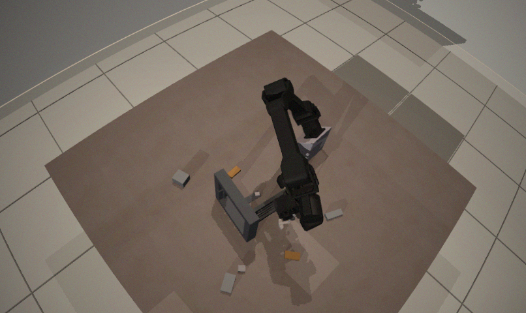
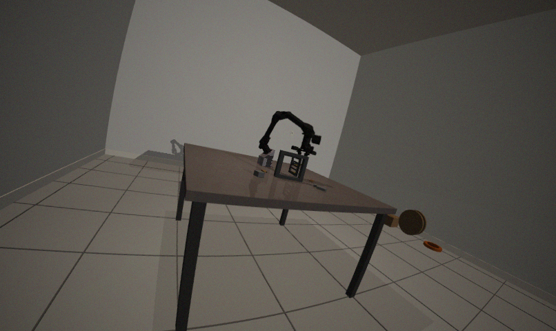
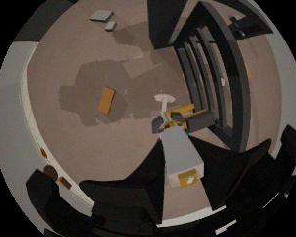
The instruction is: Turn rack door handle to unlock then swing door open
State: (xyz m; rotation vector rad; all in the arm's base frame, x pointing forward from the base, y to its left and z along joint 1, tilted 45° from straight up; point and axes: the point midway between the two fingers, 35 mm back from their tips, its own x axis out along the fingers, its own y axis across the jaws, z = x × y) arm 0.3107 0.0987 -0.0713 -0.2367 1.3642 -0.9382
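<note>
The dark frame (image 1: 238,197) (image 2: 279,165) (image 3: 163,30) stands upright on the table (image 1: 141,135). The barred door (image 1: 266,209) (image 3: 242,84) is swung out from the frame's near end, at roughly a right angle to it. My gripper (image 3: 175,142) is shut on the grey upright handle (image 3: 182,152), whose sides lie between the black fingers. Yellow parts (image 3: 180,110) sit beside the handle, toward the door. A pale T-shaped piece (image 3: 164,99) (image 1: 283,223) sticks out near them, away from the door. In the top view the arm hides the handle and fingertips.
Orange blocks (image 1: 233,171) (image 1: 292,255) lie behind the frame's far end and in front of the arm. Grey blocks (image 1: 181,178) (image 1: 228,283) (image 1: 333,214) lie around the frame and arm. Small white blocks (image 1: 241,268) (image 1: 257,193) lie near the frame, one close to the door.
</note>
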